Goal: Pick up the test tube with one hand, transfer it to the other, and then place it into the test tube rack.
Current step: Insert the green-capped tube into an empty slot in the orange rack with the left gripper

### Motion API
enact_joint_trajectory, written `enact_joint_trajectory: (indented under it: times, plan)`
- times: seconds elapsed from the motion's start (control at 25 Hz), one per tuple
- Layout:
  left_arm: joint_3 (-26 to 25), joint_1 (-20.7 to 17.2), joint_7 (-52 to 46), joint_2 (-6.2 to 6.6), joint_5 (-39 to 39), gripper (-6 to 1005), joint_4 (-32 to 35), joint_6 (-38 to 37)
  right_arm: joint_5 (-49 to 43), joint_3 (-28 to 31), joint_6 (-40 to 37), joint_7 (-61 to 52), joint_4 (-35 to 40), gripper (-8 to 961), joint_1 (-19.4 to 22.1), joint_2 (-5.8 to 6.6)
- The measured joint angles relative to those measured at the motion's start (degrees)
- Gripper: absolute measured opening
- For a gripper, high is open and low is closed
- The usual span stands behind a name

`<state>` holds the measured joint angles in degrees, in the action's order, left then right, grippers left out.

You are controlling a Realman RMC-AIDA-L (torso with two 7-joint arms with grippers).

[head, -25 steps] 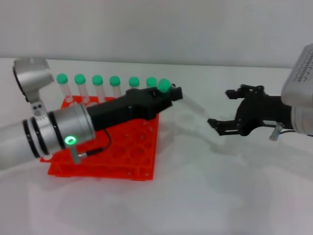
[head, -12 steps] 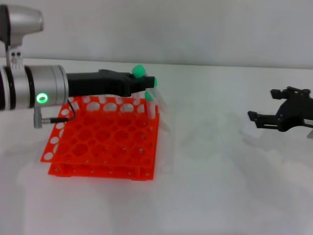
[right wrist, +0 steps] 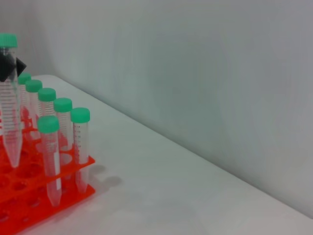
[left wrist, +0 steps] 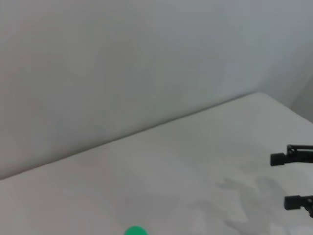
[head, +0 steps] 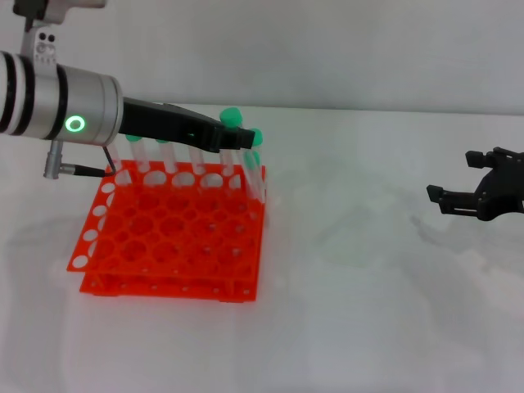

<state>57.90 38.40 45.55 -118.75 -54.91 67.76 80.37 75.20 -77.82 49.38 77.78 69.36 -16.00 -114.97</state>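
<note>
My left gripper (head: 237,137), on the arm with the green ring light, is shut on the test tube (head: 232,117) just under its green cap. It holds the tube upright above the back right part of the orange test tube rack (head: 164,246). In the right wrist view the tube (right wrist: 10,107) hangs with its pointed tip just above the holes of the rack (right wrist: 29,205). Its cap (left wrist: 135,231) shows in the left wrist view. My right gripper (head: 450,174) is open and empty, far to the right over the table; it also shows in the left wrist view (left wrist: 281,180).
Several alike green-capped tubes (head: 254,172) stand in the rack's back row and right back corner; the right wrist view shows them too (right wrist: 62,122). The rack's front holes hold nothing. White table (head: 352,311) lies between rack and right gripper.
My left arm has swung left with the tube, turning it from slanted to upright over the rack. My right gripper has drawn back to the right, empty.
</note>
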Motion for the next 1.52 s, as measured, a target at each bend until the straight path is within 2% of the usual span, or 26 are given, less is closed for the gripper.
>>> enact_joint_trajectory:
  times: [0.28, 0.52, 0.56, 0.68, 1.0, 1.16, 1.28, 1.52]
  plan:
    - [0.54, 0.64, -0.66, 0.08, 0.82, 214, 0.81, 2.11, -0.24, 1.24, 0.60, -0.13, 0.34, 868, -0.31, 0.10]
    - [0.46, 0.66, -2.48, 0.64, 1.14, 214, 5.11, 6.49, -0.31, 4.73, 3.01, -0.11, 0.99, 868, 0.05, 0.19]
    - [0.49, 0.60, -4.42, 1.10, 2.19, 214, 7.65, 8.12, -0.30, 5.02, 3.08, -0.02, 0.92, 868, 0.07, 0.19]
    - [0.46, 0.65, -6.52, 1.21, 4.27, 213, 10.02, 10.36, -0.38, 5.28, 3.39, 0.06, 0.80, 868, 0.08, 0.22]
    - [0.55, 1.86, -9.39, 1.31, 7.41, 213, 11.45, 14.29, -1.45, 5.68, 3.44, 0.11, 1.08, 868, 0.00, 0.37]
    - [0.54, 1.55, -10.25, 0.85, 12.03, 213, 14.08, 14.28, -1.68, 5.73, 3.47, 0.12, 1.03, 868, -0.27, 0.34]
    - [0.75, 1.10, -10.62, -0.03, 16.53, 214, 17.16, 14.10, -1.82, 5.75, 3.47, 0.14, 0.67, 868, -0.38, 0.30]
    - [1.38, 0.66, -10.92, -0.03, 18.88, 215, 18.20, 12.38, -1.84, 5.75, 3.45, 0.17, 0.53, 868, -0.41, 0.27]
